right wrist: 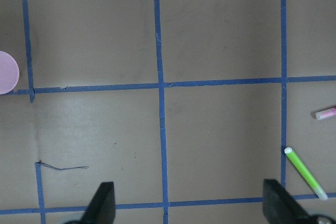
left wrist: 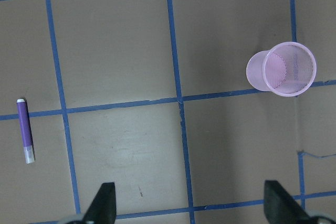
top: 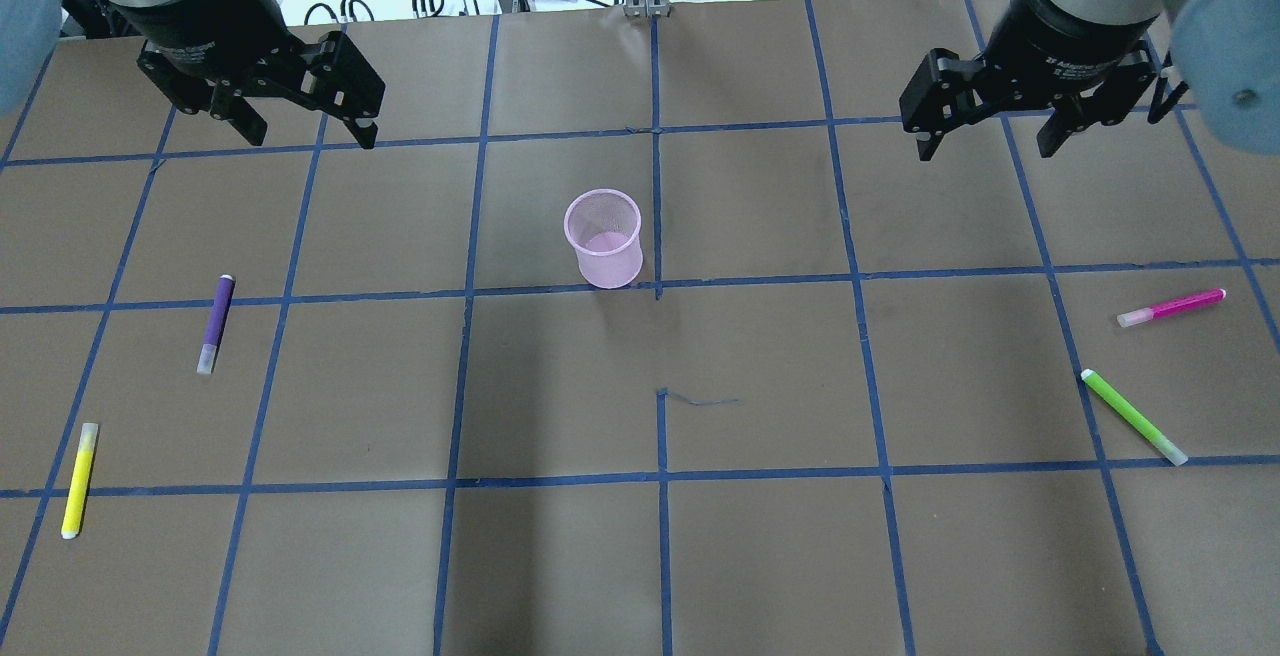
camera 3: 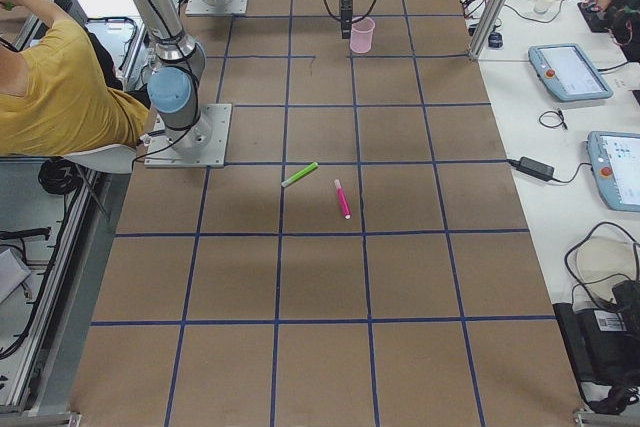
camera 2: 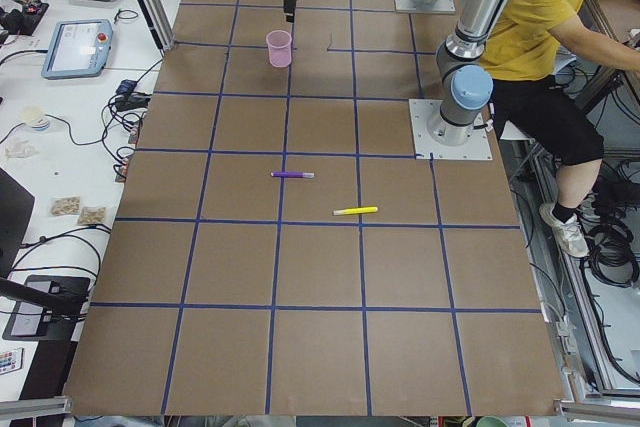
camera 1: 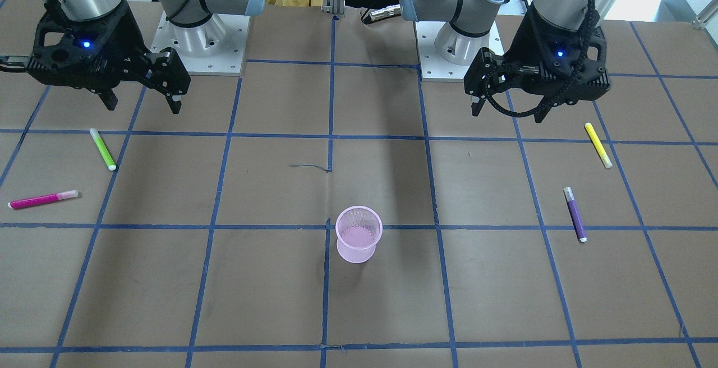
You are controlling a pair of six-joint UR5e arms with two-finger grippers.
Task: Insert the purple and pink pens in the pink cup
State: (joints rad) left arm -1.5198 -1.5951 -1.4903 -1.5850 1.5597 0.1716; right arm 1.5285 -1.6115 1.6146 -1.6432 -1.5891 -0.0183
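Note:
The pink mesh cup (top: 603, 238) stands upright and empty at the table's middle, also in the front view (camera 1: 358, 234). The purple pen (top: 215, 324) lies flat on my left side, seen in the left wrist view (left wrist: 24, 137). The pink pen (top: 1171, 307) lies flat on my right side; only its end shows in the right wrist view (right wrist: 326, 113). My left gripper (top: 310, 134) is open and empty, high above the table, far from the purple pen. My right gripper (top: 988, 148) is open and empty, high, away from the pink pen.
A yellow pen (top: 80, 479) lies near the purple pen on my left. A green pen (top: 1133, 417) lies close to the pink pen on my right. A person in a yellow shirt (camera 2: 545, 37) sits behind the robot bases. Blue tape grids the brown table.

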